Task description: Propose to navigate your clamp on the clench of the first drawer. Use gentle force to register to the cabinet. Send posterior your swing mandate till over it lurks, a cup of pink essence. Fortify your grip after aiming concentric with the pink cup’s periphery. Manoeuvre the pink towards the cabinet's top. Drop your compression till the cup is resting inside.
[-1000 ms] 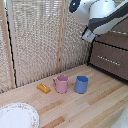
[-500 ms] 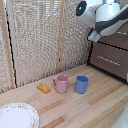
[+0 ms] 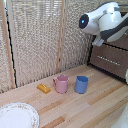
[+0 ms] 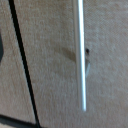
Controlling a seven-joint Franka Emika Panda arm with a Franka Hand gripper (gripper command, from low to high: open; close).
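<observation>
Arm swung nearer cabinet; pink cup untouched.

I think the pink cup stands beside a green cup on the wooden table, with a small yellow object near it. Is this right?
Not quite: in the exterior view the cup beside the pink cup is blue, not green. The wooden table and small yellow object are as stated.

Rear wall: woven beige screen panels divided by pale wooden uprights. Bench: light wooden planks, visible grain, running diagonally. Lighting even and soft; no harsh shadows noted.
</observation>
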